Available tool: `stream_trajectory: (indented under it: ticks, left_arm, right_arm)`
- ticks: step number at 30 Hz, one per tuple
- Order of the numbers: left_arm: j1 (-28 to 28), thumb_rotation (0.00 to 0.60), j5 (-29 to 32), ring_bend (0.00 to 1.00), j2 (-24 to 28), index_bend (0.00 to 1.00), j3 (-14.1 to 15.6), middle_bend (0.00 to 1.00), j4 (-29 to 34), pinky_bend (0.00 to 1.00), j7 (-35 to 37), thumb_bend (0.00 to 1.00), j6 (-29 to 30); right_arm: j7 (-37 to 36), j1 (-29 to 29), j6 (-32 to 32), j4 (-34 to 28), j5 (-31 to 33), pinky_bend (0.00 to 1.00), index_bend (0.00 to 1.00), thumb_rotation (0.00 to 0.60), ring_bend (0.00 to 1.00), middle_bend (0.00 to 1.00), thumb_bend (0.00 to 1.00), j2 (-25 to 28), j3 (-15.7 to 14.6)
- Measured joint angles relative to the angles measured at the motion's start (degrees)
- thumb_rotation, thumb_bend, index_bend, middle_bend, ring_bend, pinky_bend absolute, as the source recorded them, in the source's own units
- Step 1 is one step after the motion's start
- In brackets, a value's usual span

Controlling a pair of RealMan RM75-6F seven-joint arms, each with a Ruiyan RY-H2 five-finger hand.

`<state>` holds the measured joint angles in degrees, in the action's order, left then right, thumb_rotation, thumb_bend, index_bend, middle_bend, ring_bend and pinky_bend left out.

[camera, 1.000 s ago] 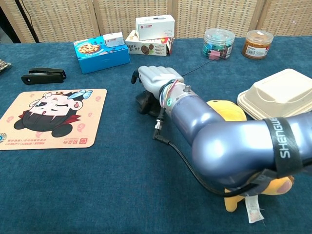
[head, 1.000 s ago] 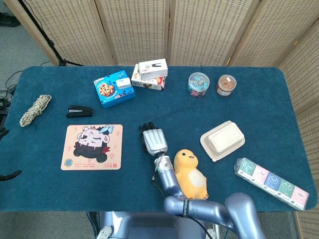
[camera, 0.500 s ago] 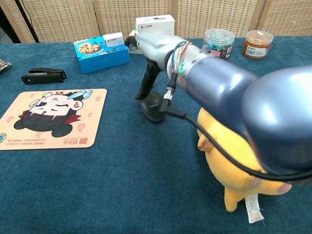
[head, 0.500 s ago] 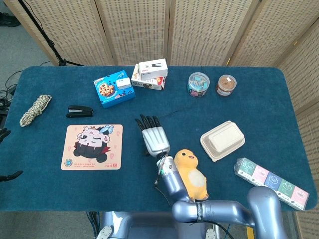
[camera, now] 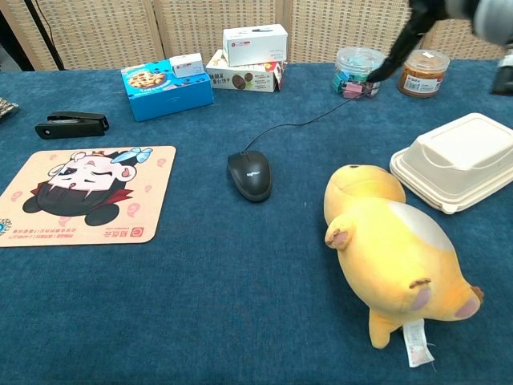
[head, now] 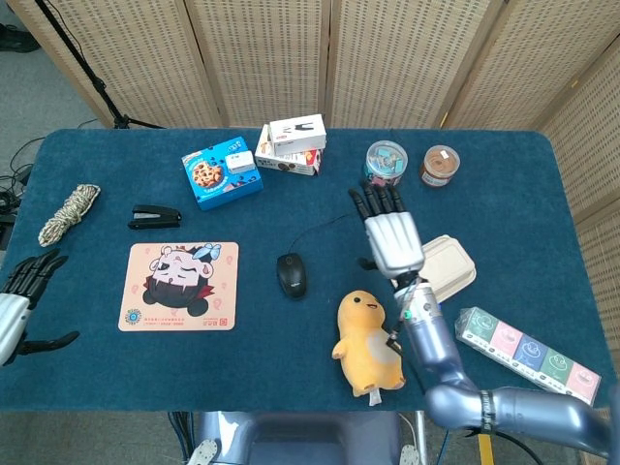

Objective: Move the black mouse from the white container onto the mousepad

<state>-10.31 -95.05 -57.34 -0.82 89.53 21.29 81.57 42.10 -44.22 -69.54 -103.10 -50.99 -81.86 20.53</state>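
Observation:
The black mouse [head: 292, 274] [camera: 249, 175] lies on the blue cloth between the cartoon mousepad [head: 180, 286] [camera: 80, 194] and the yellow plush, with its cable trailing to the back right. No hand touches it. My right hand [head: 390, 237] hovers with fingers spread and nothing in it, over the left edge of the closed white container [head: 448, 267] [camera: 457, 160]. In the chest view a dark finger and part of its pale palm [camera: 409, 30] show, at the top right. My left hand [head: 19, 295] is at the far left edge, fingers apart and holding nothing.
A yellow plush [head: 366, 339] [camera: 393, 249] lies right of the mouse. Along the back stand a stapler [head: 155, 216], a blue cookie box [head: 222, 171], stacked boxes [head: 291, 145], a clip jar [head: 386, 163] and a brown jar [head: 440, 166]. Rope [head: 70, 213] lies far left, a tea box [head: 528, 354] front right.
My right hand has let go of the mouse, risen and swung right to the white container. The mouse now lies uncovered on the cloth. My left hand has come into view at the left edge.

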Motion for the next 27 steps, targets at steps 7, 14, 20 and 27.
stream_trajectory:
  ticks: [7,14,20,27]
  left_arm:
    - [-5.2,0.6,-4.3,0.0,-4.1,0.0,-0.6,0.0,-1.1,0.0,-8.6,0.03,-2.8]
    - [-12.2,0.6,-7.6,0.0,-7.6,0.0,-2.2,0.0,-0.3,0.0,-18.6,0.07,-8.5]
    - [-18.7,0.6,-8.3,0.0,-11.4,0.0,-3.8,0.0,0.2,0.0,-23.9,0.34,-16.0]
    - [-27.0,0.6,-4.9,0.0,-18.6,0.0,-6.7,0.0,-0.8,0.0,-35.6,0.34,-27.5]
  right_arm:
    - [-15.6,7.9,0.9,2.7,-10.2,0.0,0.0,0.6,0.0,0.0,0.0,9.0,-5.6]
    - [-34.4,17.0,-2.6,9.1,-20.7,0.0,0.0,0.6,0.0,0.0,0.0,12.9,-11.7]
    - [-46.6,25.6,-8.1,15.2,-27.9,0.0,0.0,0.6,0.0,0.0,0.0,14.2,-17.4]
    - [-53.1,31.2,-13.5,20.6,-30.3,0.0,0.0,0.6,0.0,0.0,0.0,12.7,-19.1]
